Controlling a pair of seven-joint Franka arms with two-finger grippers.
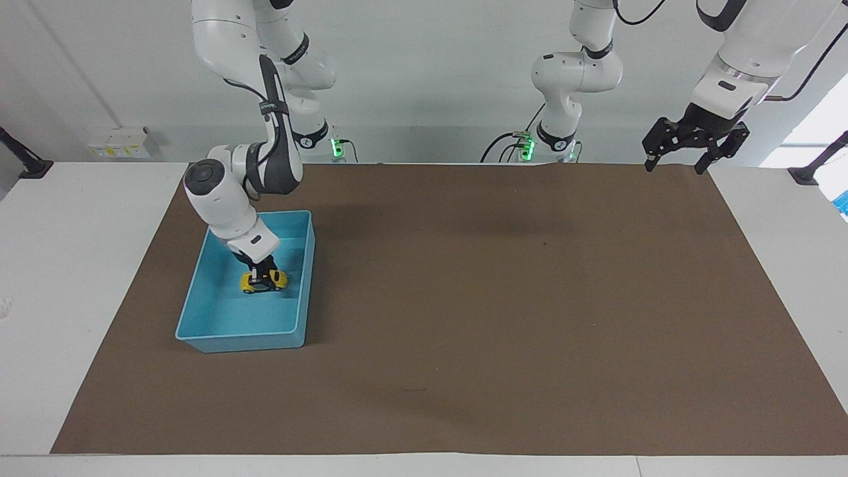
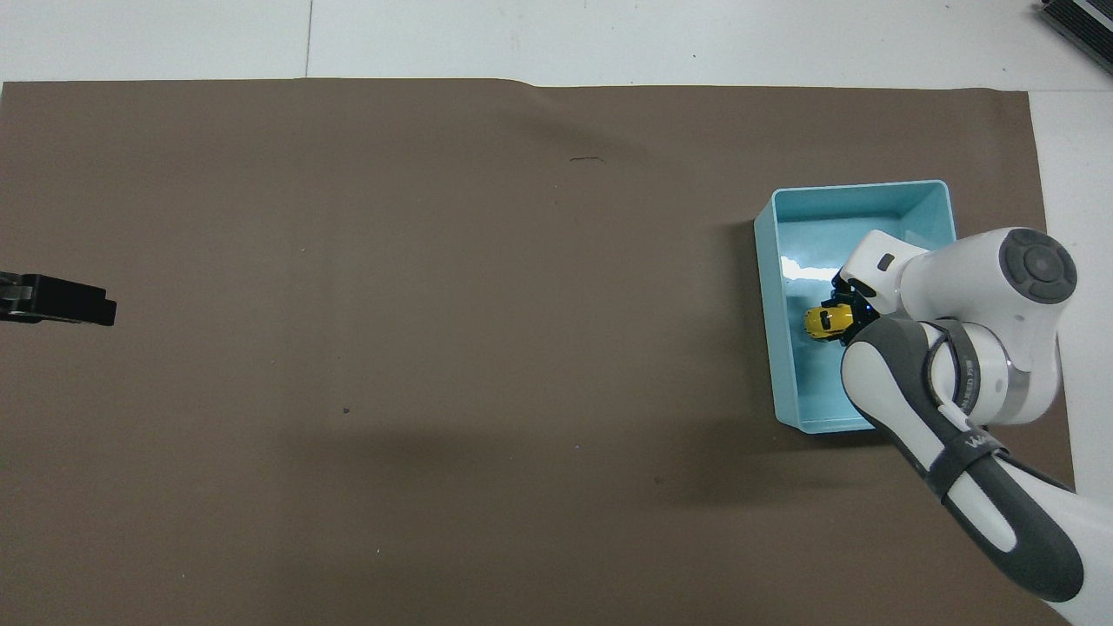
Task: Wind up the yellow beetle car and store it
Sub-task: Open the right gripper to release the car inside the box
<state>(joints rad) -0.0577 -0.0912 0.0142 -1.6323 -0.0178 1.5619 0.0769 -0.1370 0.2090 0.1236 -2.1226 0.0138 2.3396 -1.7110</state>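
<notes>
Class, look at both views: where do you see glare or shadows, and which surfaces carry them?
Overhead view: a white glare streak lies on the floor of the blue bin, beside the yellow beetle car; soft arm shadows darken the brown mat. Facing view: the bin casts a shadow on the mat along its side.

Both arms are glossy white with dark grey joint bands, black cables, and what look like green base lights.

My right gripper (image 1: 264,277), wrist bent down, fingers closed on the car (image 1: 264,281). My left gripper (image 1: 693,141) waits raised, fingers apart.
</notes>
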